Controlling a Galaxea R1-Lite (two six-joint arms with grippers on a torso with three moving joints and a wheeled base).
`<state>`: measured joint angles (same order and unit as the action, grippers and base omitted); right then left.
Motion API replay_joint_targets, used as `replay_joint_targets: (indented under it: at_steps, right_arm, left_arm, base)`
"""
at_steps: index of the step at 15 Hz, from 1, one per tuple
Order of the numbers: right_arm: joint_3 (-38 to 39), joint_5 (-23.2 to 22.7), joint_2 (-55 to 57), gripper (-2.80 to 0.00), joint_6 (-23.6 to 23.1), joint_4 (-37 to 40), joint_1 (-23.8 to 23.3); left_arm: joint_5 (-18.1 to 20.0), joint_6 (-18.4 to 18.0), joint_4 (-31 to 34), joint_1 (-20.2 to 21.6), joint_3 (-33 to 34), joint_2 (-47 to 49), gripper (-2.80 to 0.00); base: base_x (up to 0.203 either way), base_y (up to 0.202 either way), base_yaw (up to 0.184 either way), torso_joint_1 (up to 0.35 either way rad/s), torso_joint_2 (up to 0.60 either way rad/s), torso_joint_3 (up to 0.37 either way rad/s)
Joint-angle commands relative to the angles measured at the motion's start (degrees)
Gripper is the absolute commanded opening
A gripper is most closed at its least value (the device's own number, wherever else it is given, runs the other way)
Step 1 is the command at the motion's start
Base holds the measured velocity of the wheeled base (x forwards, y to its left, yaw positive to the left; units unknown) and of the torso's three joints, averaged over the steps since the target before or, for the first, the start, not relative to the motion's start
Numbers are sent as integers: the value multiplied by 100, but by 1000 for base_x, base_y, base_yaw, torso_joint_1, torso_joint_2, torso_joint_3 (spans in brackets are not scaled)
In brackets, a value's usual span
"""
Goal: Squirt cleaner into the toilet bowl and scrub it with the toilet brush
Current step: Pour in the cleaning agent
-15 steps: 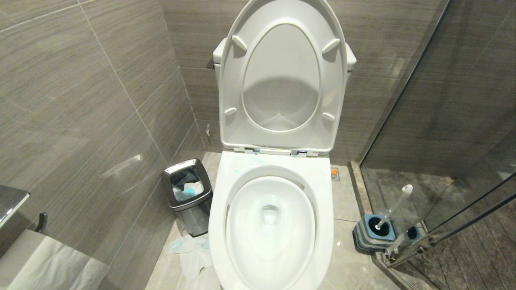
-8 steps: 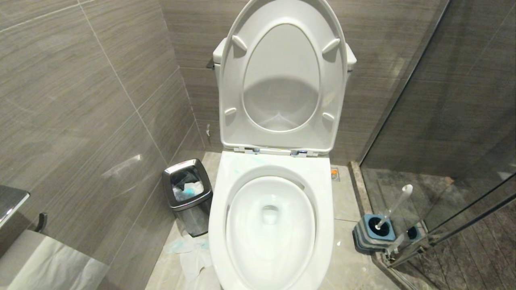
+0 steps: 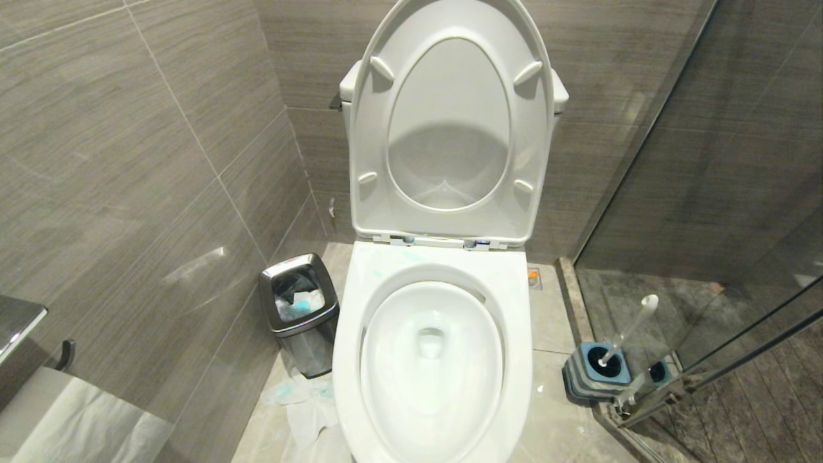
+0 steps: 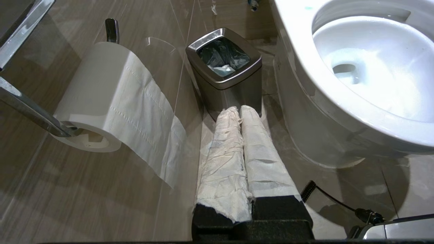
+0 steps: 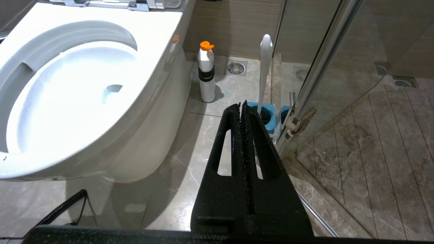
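Standing open with seat and lid tipped back against the tank, the toilet bowl [image 3: 431, 360] fills the middle of the head view, with a few pale blue smears of cleaner [image 3: 375, 273] on the rim near the hinges. Neither arm shows in that view. To the bowl's right, against the glass shower door [image 3: 726, 193], the toilet brush [image 3: 627, 328] leans in its blue-topped holder [image 3: 595, 373]. To the bowl's left sits a small steel bin [image 3: 299, 315], with crumpled tissue [image 3: 308, 402] on the floor in front of it.

Only the right wrist view reveals a white bottle with an orange cap [image 5: 206, 73], upright on the floor between the bowl's side and the brush; from the head view the bowl hides it. That same view shows the right gripper [image 5: 243, 106] low beside the bowl, its black fingers pressed together and empty, the tips lined up before the brush holder.

The left wrist view shows the toilet paper roll [image 4: 101, 98] on its wall bracket, left of the bowl and nearer than the bin. The left gripper [image 4: 239, 112], its fingers wrapped in white tissue, is closed on nothing, tips just short of the bin.
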<state>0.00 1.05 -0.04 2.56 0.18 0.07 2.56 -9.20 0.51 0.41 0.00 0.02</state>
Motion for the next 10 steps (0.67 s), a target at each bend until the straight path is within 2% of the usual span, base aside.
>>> replay_joint_targets:
  at_steps: [1,4,10]
  right_arm:
    - [9,1,4,-280,-1,-1,1]
    - [9,1,4,-280,2,-1,1]
    - [9,1,4,-280,8,-1,1]
  left_arm:
    - [-1,-20,-25,2,0,6,-280]
    - [-63,226,-16,2,9,-2,-280]
    - [-54,234,1,2,9,-2,-280]
  base:
    - [0,0,0,0,0,0]
    - [0,0,0,0,0,0]
    - [0,0,0,0,0,0]
